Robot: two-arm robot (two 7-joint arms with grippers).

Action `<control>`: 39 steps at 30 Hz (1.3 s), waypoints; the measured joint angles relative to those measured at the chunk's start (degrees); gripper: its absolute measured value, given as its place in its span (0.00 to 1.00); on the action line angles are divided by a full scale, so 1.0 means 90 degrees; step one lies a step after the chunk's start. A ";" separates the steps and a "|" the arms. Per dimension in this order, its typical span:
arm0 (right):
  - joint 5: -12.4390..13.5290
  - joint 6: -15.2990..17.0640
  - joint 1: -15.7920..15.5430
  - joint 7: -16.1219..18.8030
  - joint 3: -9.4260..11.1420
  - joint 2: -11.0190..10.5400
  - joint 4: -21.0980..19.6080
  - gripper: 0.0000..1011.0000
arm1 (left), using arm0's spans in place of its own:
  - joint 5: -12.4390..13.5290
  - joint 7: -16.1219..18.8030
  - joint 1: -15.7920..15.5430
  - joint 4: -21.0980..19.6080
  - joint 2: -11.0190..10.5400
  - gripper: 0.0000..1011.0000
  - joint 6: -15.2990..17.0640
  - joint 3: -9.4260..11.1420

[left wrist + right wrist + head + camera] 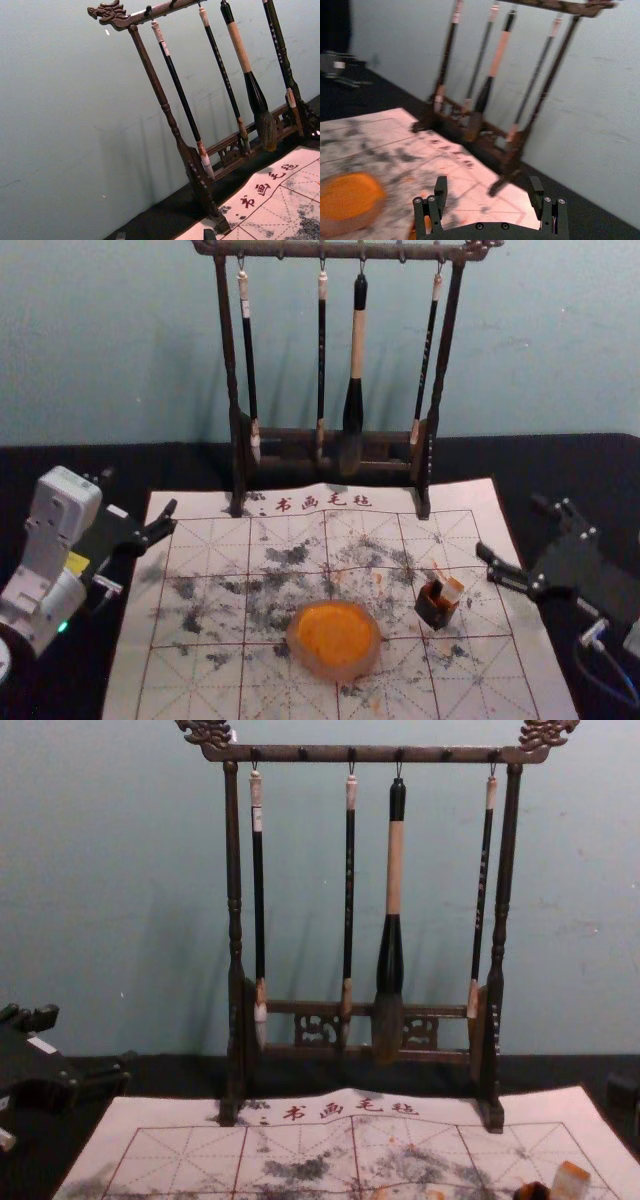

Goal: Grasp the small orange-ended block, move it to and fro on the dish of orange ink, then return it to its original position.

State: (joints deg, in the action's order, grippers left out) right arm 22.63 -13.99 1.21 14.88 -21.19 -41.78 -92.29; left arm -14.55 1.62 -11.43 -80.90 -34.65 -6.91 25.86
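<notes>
The small pale block with an orange end [452, 589] stands tilted in a small dark holder [436, 606], right of the round dish of orange ink [336, 636]. In the chest view the block [571, 1181] shows at the lower right. My right gripper [510, 526] is open over the mat's right edge, beyond and to the right of the block, holding nothing. Its spread fingers show in the right wrist view, where the right gripper [488, 186] has the dish [351, 196] off to one side. My left gripper [140, 492] stays parked open at the mat's far left corner.
A wooden rack [340, 437] with several hanging brushes stands behind the gridded, ink-stained mat [200, 630]. The mat lies on a black table [570, 455], with a plain wall behind.
</notes>
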 joint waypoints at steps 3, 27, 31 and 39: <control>0.0085 0.0000 -0.0097 0.0264 -0.0019 -0.0064 -0.0065 0.99 | 0.0000 0.0000 0.0000 0.0000 0.0000 0.99 0.0000 0.0000; 0.0458 0.1340 0.0167 0.1206 -0.0167 0.0248 0.0320 0.99 | 0.0000 0.0000 0.0000 0.0000 0.0000 0.99 0.0000 0.0000; 0.0454 0.1499 0.0275 0.1319 -0.0173 0.0359 0.0445 0.99 | 0.0000 0.0000 0.0000 0.0000 0.0000 0.99 0.0000 0.0000; 0.0423 0.1640 0.0392 0.1477 -0.0154 0.0505 0.0593 0.99 | 0.0000 0.0000 0.0000 0.0000 0.0000 0.99 0.0000 0.0000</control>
State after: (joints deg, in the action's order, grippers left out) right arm 26.44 0.77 4.73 28.17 -22.58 -37.23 -86.95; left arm -14.55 1.62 -11.43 -80.90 -34.65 -6.91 25.86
